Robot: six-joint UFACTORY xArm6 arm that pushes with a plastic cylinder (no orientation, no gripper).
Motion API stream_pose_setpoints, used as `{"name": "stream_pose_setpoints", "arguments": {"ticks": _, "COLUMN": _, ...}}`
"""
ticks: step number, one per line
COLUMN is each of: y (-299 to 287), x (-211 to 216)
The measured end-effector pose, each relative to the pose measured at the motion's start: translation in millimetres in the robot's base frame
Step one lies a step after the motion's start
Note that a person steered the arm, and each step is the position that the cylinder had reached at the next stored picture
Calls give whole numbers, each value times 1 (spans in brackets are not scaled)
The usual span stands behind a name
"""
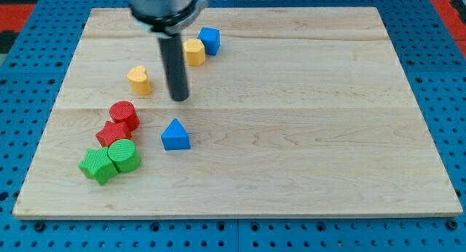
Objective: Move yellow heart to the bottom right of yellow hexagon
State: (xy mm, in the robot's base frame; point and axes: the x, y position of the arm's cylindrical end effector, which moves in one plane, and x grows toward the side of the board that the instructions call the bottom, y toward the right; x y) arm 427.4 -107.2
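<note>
Just now, my tip (179,99) stands gripperless, right of the yellow heart (140,80).

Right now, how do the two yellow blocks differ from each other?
The yellow heart sits alone toward the view's left, to the left of my tip; the yellow hexagon lies nearer the view's top, right of the rod. The hexagon stands close beside the blue cube, while the heart has no near neighbour. The heart's top is lobed; the hexagon's is flat-sided. Both are yellow and similar in size.
</note>
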Motion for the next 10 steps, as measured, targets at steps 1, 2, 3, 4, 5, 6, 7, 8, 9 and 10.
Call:
{"name": "stream_pose_setpoints", "arguments": {"ticks": 1, "y": -33, "x": 6}}
{"name": "stream_pose_setpoints", "arguments": {"ticks": 2, "y": -43, "x": -36}}
{"name": "stream_pose_setpoints", "arguments": {"ticks": 3, "y": 1, "x": -70}}
{"name": "stream_pose_setpoints", "arguments": {"ticks": 4, "y": 37, "x": -81}}
{"name": "stream_pose_setpoints", "arguments": {"ticks": 5, "y": 19, "x": -22}}
{"name": "stream_pose_setpoints", "arguments": {"ticks": 6, "y": -71, "x": -22}}
{"name": "stream_pose_setpoints", "arguments": {"ticks": 7, "y": -94, "x": -73}}
{"name": "stream_pose_setpoints", "arguments": {"ticks": 8, "y": -58, "x": -111}}
{"name": "stream_pose_setpoints", "arguments": {"ticks": 9, "y": -29, "x": -103}}
{"name": "stream_pose_setpoints", "arguments": {"ticks": 10, "y": -84, "x": -82}}
